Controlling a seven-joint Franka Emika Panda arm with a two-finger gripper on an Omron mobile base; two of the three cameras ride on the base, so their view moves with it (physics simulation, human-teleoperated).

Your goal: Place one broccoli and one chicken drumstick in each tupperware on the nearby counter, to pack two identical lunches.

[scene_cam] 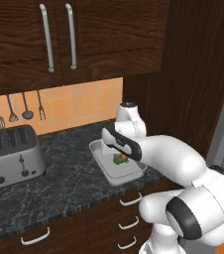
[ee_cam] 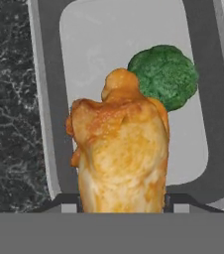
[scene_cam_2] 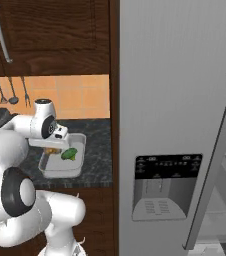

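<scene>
A grey tupperware (ee_cam: 48, 99) rests on the black marbled counter (scene_cam: 64, 183), seen too as the tupperware (scene_cam: 109, 173) and tupperware (scene_cam_2: 60, 170). One green broccoli (ee_cam: 164, 75) lies inside it, also visible as the broccoli (scene_cam_2: 69, 154). My gripper (ee_cam: 124, 206) hangs just over the tupperware, shut on a golden chicken drumstick (ee_cam: 121, 154) that stands up between the finger tips. Whether the drumstick touches the tupperware floor I cannot tell. From the right base view the gripper (scene_cam_2: 52, 146) sits under the white wrist, beside the broccoli. In the left base view the gripper's own housing hides the fingers.
A silver toaster (scene_cam: 12, 156) stands at the counter's left, with utensils (scene_cam: 15, 111) hanging on the orange tiles. Dark cabinets hang above. The tall grey fridge (scene_cam_2: 175, 125) stands right of the counter, its door (scene_cam_2: 220, 160) swung open.
</scene>
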